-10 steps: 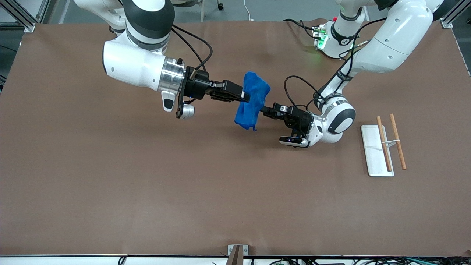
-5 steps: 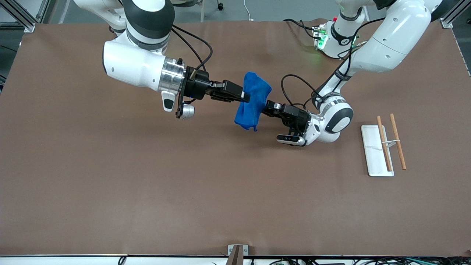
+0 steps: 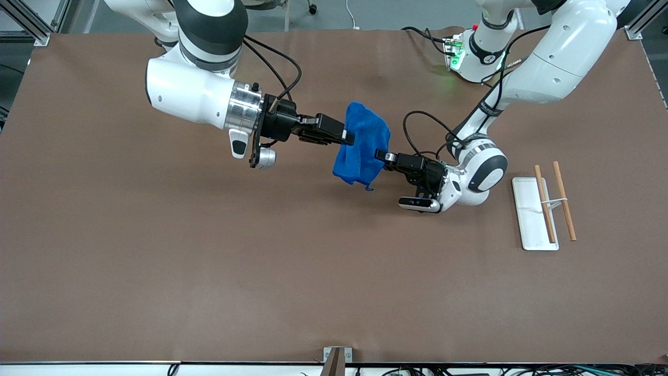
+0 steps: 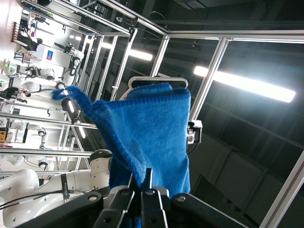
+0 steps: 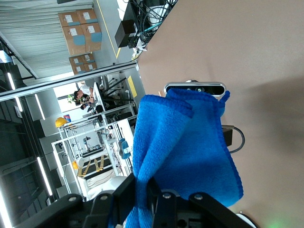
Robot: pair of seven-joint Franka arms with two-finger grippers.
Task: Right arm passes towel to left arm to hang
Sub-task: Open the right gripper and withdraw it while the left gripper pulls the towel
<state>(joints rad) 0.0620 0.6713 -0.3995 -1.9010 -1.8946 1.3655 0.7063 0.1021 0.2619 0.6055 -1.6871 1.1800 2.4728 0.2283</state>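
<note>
Over the middle of the brown table (image 3: 156,271), the right arm's black two-finger gripper (image 3: 348,137) is clamped on the small bright blue soft towel (image 3: 362,149), which hangs in the air. The left arm's black gripper (image 3: 380,155) pinches the same towel's edge from the left arm's end of the table.

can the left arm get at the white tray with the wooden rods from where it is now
Probably yes. The left gripper is shut on the towel, which the right gripper also holds, so it is tied up for now. The white tray lies at its end of the table with bare table between.
</note>
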